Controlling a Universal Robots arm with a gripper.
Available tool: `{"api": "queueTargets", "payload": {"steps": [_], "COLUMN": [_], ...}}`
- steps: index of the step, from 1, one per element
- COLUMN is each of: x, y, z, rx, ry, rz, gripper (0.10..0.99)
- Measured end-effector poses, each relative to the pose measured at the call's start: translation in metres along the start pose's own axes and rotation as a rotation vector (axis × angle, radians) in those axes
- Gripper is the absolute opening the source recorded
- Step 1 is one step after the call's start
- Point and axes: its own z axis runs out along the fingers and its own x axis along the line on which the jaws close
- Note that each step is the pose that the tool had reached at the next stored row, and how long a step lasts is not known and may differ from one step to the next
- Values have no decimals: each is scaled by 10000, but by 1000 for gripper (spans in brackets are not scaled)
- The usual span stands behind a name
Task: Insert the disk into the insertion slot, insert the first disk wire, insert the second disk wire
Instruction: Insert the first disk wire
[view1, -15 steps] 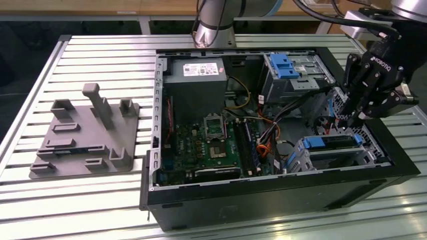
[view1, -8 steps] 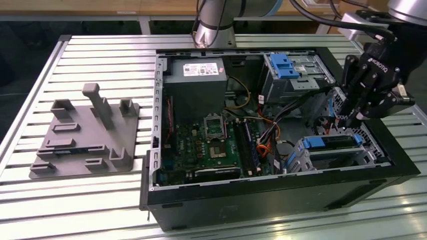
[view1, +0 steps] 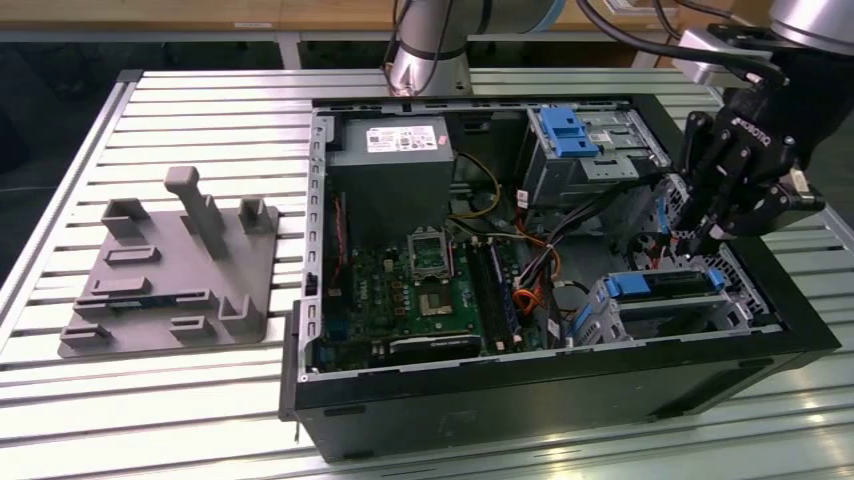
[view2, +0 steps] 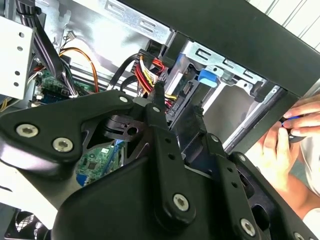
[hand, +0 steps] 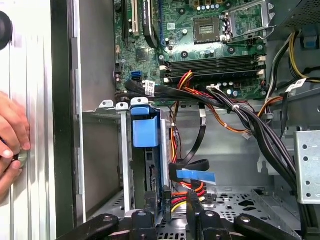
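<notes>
The disk (view1: 663, 284), silver in a bright blue carrier, sits inside the insertion slot (view1: 627, 318), the perforated metal cage at the case's front corner on the exterior view's right. In the first wrist view the disk (hand: 146, 132) stands in that cage (hand: 123, 150). My gripper (view1: 683, 240) hangs just over its open end. A black plug with red, yellow and orange wires (hand: 167, 199) lies against the disk's edge, right at my gripper (hand: 170, 210). A flat black cable with a blue tab (hand: 196, 175) loops beside it. The same plug (view2: 172, 106) sits at my gripper (view2: 178, 102).
The open black case (view1: 534, 395) holds a motherboard (view1: 414, 290), a power supply (view1: 390, 150) and a taller cage with a blue latch (view1: 571, 130). Wire bundles (hand: 250, 125) cross near the slot. A person's hand (view2: 282, 145) rests outside the case wall. A grey fixture (view1: 174, 270) lies on the slatted table.
</notes>
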Motion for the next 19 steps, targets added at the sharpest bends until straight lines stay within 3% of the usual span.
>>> {"api": "queueTargets", "payload": {"steps": [4, 7, 9, 11, 17, 19], "x": [-7, -9, -10, -12, -12, -13], "y": [-1, -2, -2, -2, -4, -13], "z": [12, 24, 36, 44, 47, 49], "rx": [16, 21, 22, 22, 19, -26], "ry": [6, 7, 6, 8, 7, 19], "rz": [-99, -128, -133, -134, -134, -170], "gripper": [365, 235, 235, 165, 165, 165]}}
